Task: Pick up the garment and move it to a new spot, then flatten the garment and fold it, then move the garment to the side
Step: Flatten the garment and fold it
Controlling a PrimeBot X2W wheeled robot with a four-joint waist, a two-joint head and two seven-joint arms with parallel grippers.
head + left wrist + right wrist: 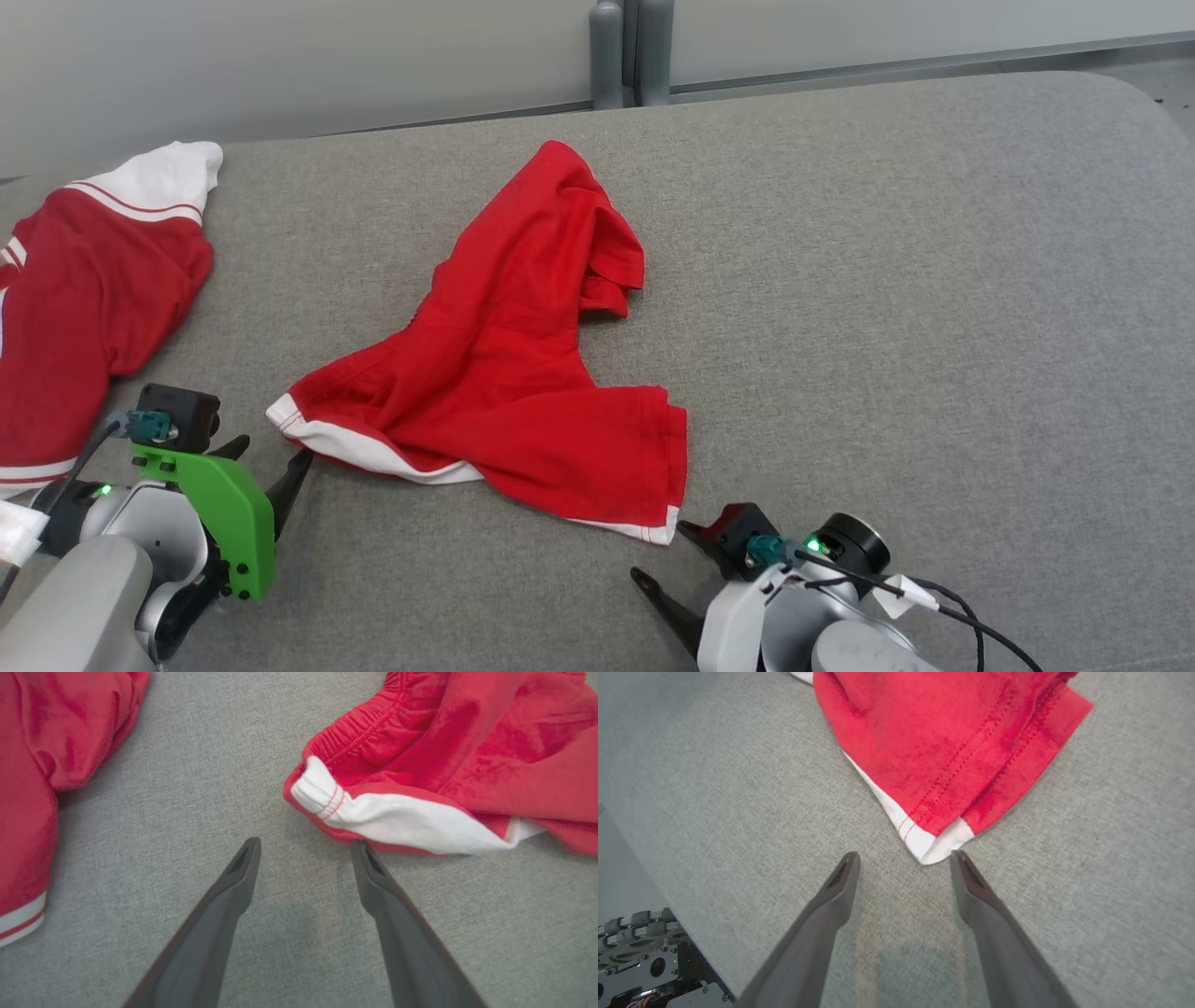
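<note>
Far left, a second red-and-white garment (pixel 84 299) lies apart on the grey cushion (pixel 934 280); leave it alone. Left gripper (pixel 271 455): fingers spread, holding nothing, tips just short of the red shorts (pixel 504 373), which lie crumpled mid-cushion; aim at the white waistband corner (pixel 317 791). Right gripper (pixel 663 551): fingers spread and empty, flanking the white hem corner (pixel 934 847). Push both in low, so that you catch every layer, before you pinch and lift together.

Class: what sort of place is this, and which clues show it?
Probably a robot garment-folding test station: a wide grey fabric-covered worktop, crumpled red shorts and a second red garment on it, a bare pale wall behind.
</note>
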